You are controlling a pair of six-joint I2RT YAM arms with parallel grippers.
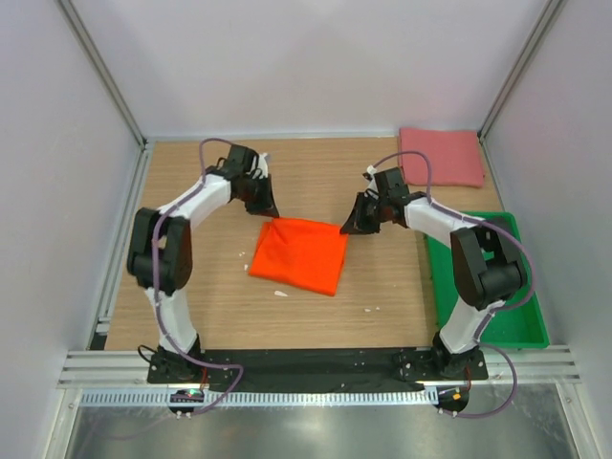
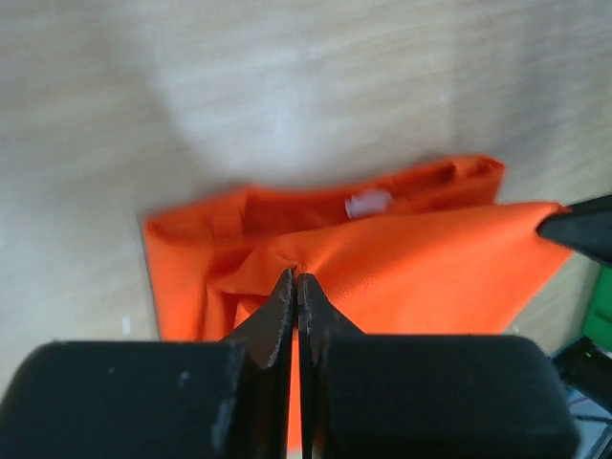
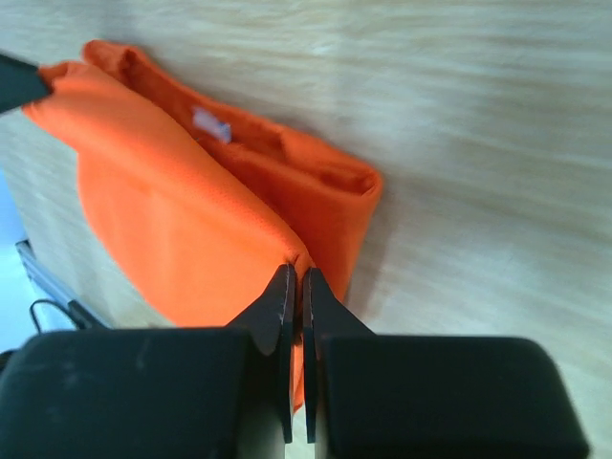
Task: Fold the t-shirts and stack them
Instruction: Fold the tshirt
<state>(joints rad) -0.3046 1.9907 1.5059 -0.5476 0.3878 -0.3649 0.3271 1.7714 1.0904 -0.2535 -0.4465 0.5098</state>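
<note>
Left claw (image 2: 295, 277) and right claw (image 3: 295, 273) clamped on orange t-shirt (image 1: 298, 253).
Far corners pinched; long axis runs across the bench (image 1: 191, 191), slightly skewed; open wood leftward; pink t-shirt (image 1: 442, 156) at far-right corner.

Bare wooden tabletop (image 1: 229, 311) is lying open at near left and far middle. The white-and-black left arm (image 1: 191, 201) and right arm (image 1: 430, 215) are flanking the bright orange cloth t-shirt (image 1: 299, 253), blocking its sides. A green plastic tray (image 1: 521, 330) is filling the near right; a folded pink-red cloth t-shirt (image 1: 442, 156) is occupying the far right corner.
</note>
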